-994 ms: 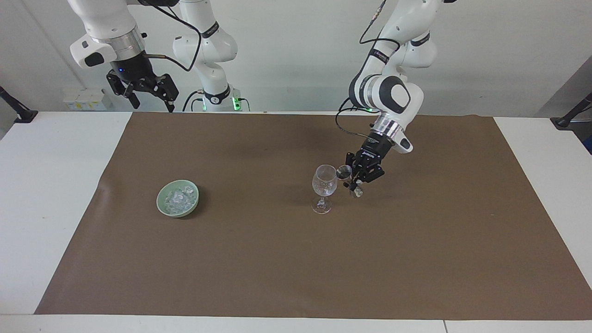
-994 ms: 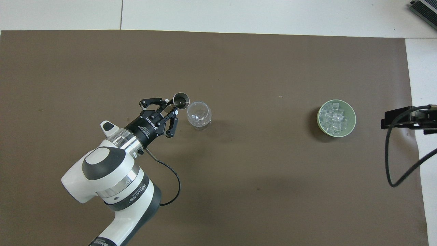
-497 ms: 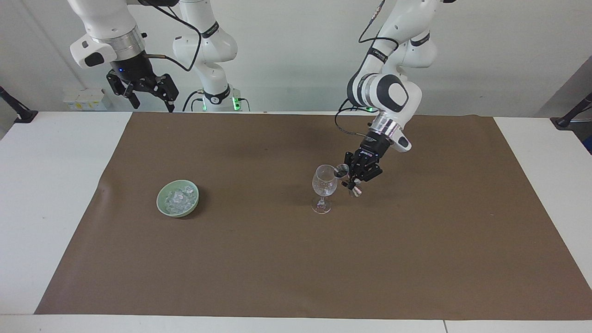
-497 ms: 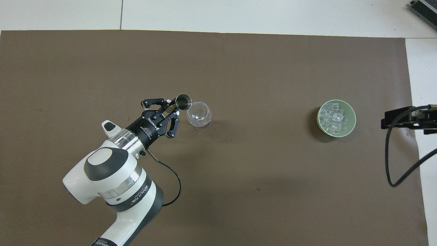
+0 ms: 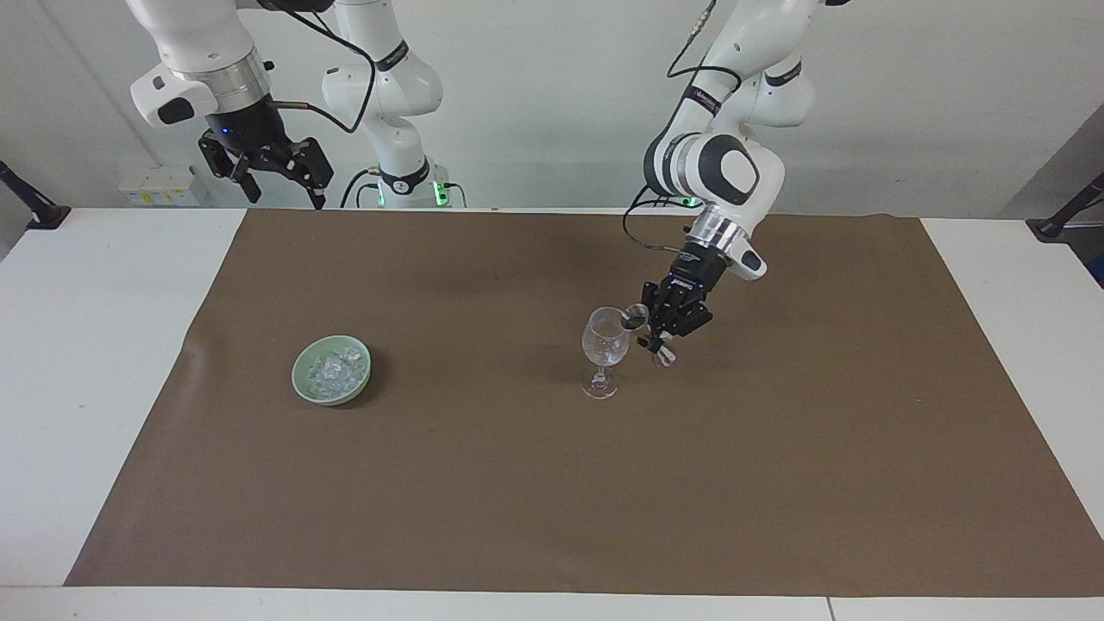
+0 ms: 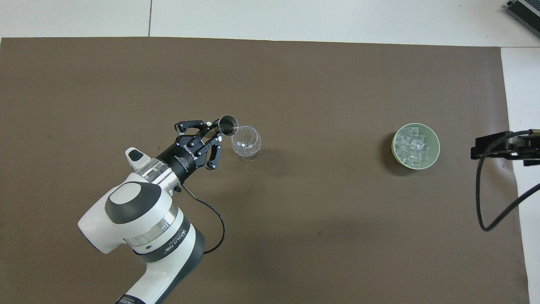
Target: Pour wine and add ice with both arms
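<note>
Nearest the robots, the right tool (image 5: 269,171) hung high over the worktop's (image 5: 112,362) edge at the right arm's end, its fingers spread apart and holding nothing; that arm waited, probably because ice comes only after the pour. In the overhead view just its dark tip (image 6: 504,145) showed, beside the bowl.

Farther out, the left tool (image 5: 662,326) hovered over the brown mat (image 5: 552,483), clamped together on a small metal measuring cup (image 6: 228,124). The cup was tipped toward the stemmed glass (image 5: 605,349), its mouth just beside or touching the glass rim; which of the 2 I could not tell. I judged the tilt and closeness were meant to let the liquid fall inside the glass rather than onto the mat. No stream was visible. The glass stood upright, and whether it held anything was hard to say.

About as far from the robots as the glass, well apart from it toward the right arm's end, sat the pale green bowl (image 5: 332,370) with the ice (image 6: 414,145) heaped in it, untouched and within easy reach of the right arm. By my reading, the pouring step was under way and the ice step not yet begun.
</note>
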### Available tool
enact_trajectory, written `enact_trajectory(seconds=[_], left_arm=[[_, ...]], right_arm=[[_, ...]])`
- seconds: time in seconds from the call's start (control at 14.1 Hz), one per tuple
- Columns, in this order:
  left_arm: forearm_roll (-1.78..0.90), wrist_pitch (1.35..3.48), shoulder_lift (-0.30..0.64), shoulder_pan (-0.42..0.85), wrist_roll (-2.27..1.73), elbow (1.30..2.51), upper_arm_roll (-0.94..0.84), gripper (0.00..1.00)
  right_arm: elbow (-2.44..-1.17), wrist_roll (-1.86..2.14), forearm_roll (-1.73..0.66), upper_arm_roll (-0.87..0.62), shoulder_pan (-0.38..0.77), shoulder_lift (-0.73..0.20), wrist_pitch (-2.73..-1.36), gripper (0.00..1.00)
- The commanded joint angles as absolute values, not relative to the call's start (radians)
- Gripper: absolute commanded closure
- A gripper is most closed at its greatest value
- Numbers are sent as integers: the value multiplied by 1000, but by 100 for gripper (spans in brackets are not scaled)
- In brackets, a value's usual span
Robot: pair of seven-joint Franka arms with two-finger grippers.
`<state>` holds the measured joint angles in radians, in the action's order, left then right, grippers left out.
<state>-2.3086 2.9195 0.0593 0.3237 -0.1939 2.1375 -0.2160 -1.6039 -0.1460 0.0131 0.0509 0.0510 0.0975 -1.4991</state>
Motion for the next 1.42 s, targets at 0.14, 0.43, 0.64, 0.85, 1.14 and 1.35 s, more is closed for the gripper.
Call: enact_trajectory(seconds=[0.14, 0.43, 0.64, 0.85, 1.14, 1.35], left_arm=[[-2316, 2967, 64, 345, -158, 2106, -212, 100], [-2316, 2981, 67, 354, -133, 2103, -212, 100], [-2316, 3005, 78, 356, -106, 2088, -213, 100], [-2315, 3008, 78, 356, -97, 2086, -216, 100], [-2315, 3027, 80, 359, -68, 2082, -218, 100], [-2315, 3036, 81, 364, -49, 2071, -218, 100]], right_arm=[[-1628, -129, -6, 57, 54, 120, -1497, 0], [-1628, -129, -6, 57, 54, 120, -1496, 0], [-1628, -129, -6, 57, 54, 120, -1496, 0], [-1628, -129, -6, 57, 54, 120, -1497, 0], [-1628, -129, -6, 57, 54, 120, -1496, 0], [-1628, -129, -6, 57, 54, 120, -1496, 0]])
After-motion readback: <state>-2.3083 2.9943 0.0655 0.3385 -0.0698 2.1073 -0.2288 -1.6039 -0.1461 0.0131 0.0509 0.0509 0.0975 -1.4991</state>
